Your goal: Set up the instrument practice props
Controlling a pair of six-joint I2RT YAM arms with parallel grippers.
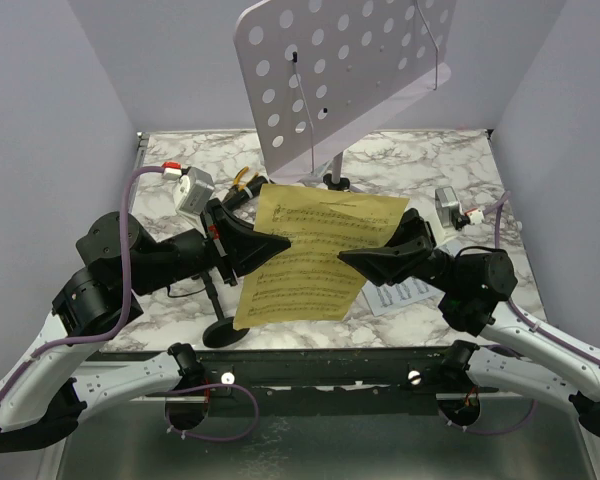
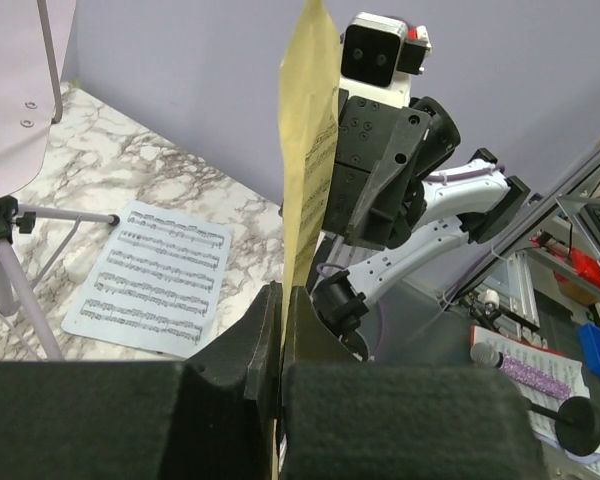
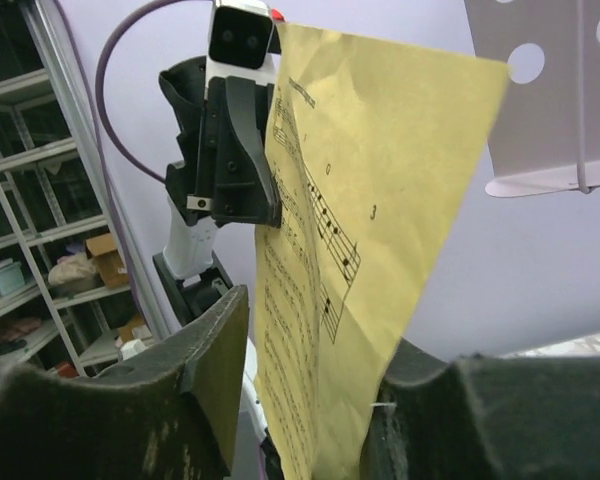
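A yellow sheet-music page (image 1: 305,262) hangs in the air between my two grippers, above the table's front middle. My left gripper (image 1: 280,243) is shut on its left edge; in the left wrist view the page (image 2: 308,150) rises edge-on from the closed jaws (image 2: 281,300). My right gripper (image 1: 348,257) is open at the page's right edge, and the page (image 3: 380,180) hangs between its spread jaws (image 3: 320,330). The lilac punched music stand (image 1: 340,70) stands at the back. A white music page (image 1: 400,293) lies flat under my right arm. I cannot make out the microphone.
The short black mic stand's round base (image 1: 223,333) sits at the front left below my left gripper. Yellow-handled pliers (image 1: 245,180) lie behind the left gripper. The stand's thin tripod legs (image 2: 20,215) spread over the marble table (image 1: 450,160). Lilac walls close in the sides.
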